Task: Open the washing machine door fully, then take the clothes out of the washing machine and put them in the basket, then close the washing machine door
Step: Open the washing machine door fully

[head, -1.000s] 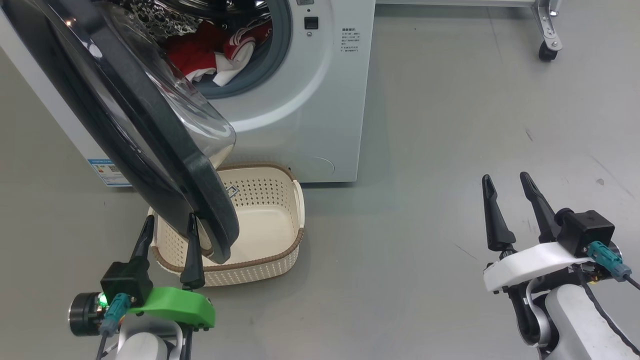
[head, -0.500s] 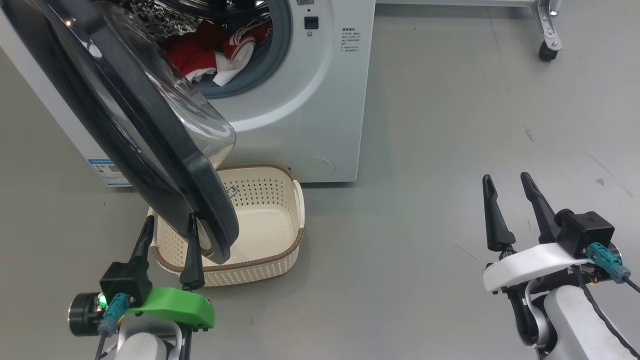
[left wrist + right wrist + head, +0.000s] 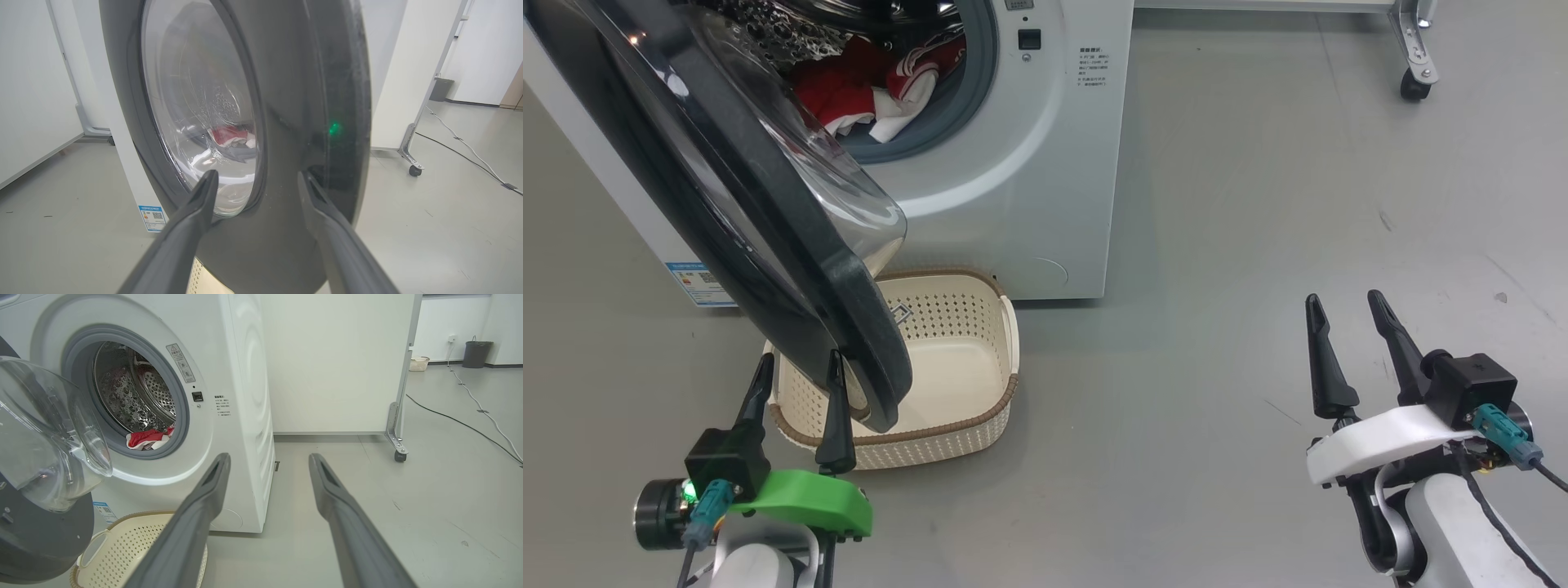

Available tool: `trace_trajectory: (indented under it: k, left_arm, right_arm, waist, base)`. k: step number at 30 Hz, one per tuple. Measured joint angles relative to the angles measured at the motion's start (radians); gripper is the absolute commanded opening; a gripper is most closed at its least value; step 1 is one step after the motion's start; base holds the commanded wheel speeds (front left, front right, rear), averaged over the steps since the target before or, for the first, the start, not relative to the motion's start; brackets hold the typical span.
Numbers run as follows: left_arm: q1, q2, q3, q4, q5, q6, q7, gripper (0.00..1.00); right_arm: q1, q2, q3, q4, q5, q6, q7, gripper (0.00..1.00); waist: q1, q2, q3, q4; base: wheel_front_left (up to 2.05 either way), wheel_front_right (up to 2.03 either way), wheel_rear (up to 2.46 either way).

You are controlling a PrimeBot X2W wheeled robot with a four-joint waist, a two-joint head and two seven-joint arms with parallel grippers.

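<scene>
Head view. The washing machine door [image 3: 792, 237] stands swung out from the washing machine [image 3: 1029, 180] and takes up the 10 o'clock part of the frame. Its black rim slants down to 7 o'clock, and its clear glass bowl faces the drum mouth. The clothes [image 3: 849, 90], red with white trim, lie in the drum mouth at 11 o'clock. The basket [image 3: 947, 314] sits on the floor [image 3: 1217, 245] against the machine's front, directly under the door's lower edge, with nothing in it.

The left gripper [image 3: 800, 358], at 7 o'clock, has its fingers spread, with the tips up at the door's lower rim. Whether they touch it cannot be told. The right gripper [image 3: 1343, 296], at 4 o'clock, also has its fingers apart. It holds nothing and is well clear of the machine.

Left wrist view. The door [image 3: 294, 102] rises close ahead of the parted fingers.

Right wrist view. The clothes [image 3: 147, 439] rest on the grey ring at 6 o'clock of the drum mouth.
</scene>
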Motion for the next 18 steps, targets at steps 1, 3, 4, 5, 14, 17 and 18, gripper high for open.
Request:
trace_trajectory:
  k: [1,3,4,5,14,17,18]
  left_arm:
    - [0.000,0.000,0.000,0.000,0.000,0.000,0.000,1.00]
    - [0.000,0.000,0.000,0.000,0.000,0.000,0.000,1.00]
    - [0.000,0.000,0.000,0.000,0.000,0.000,0.000,1.00]
    - [0.000,0.000,0.000,0.000,0.000,0.000,0.000,1.00]
    - [0.000,0.000,0.000,0.004,0.000,0.000,0.000,0.00]
    - [0.000,0.000,0.000,0.004,0.000,0.000,0.000,0.00]
    - [0.000,0.000,0.000,0.004,0.000,0.000,0.000,0.00]
  right_arm:
    - [0.000,0.001,-0.001,0.001,0.000,0.000,0.000,1.00]
    - [0.000,0.001,-0.002,0.001,-0.002,0.000,0.000,1.00]
    - [0.000,0.001,-0.003,0.002,-0.002,0.000,0.000,1.00]
    - [0.000,0.001,-0.004,0.003,-0.002,0.000,0.000,1.00]
    - [0.000,0.010,-0.013,0.011,-0.010,0.009,0.000,1.00]
    - [0.000,0.015,-0.016,0.012,-0.012,0.010,0.000,1.00]
    - [0.000,0.016,-0.017,0.012,-0.014,0.010,0.000,1.00]
  waist:
    - [0.0000,0.0000,0.000,0.000]
    - [0.0000,0.0000,0.000,0.000]
    - [0.0000,0.0000,0.000,0.001]
    - [0.0000,0.0000,0.000,0.001]
    - [0.0000,0.0000,-0.001,0.005]
    - [0.0000,0.0000,-0.002,0.006]
    - [0.0000,0.0000,-0.003,0.006]
  base:
    - [0.00,0.00,0.00]
    - [0.00,0.00,0.00]
    - [0.00,0.00,0.00]
    - [0.00,0.00,0.00]
    - [0.00,0.00,0.00]
    - [0.00,0.00,0.00]
    - [0.00,0.00,0.00]
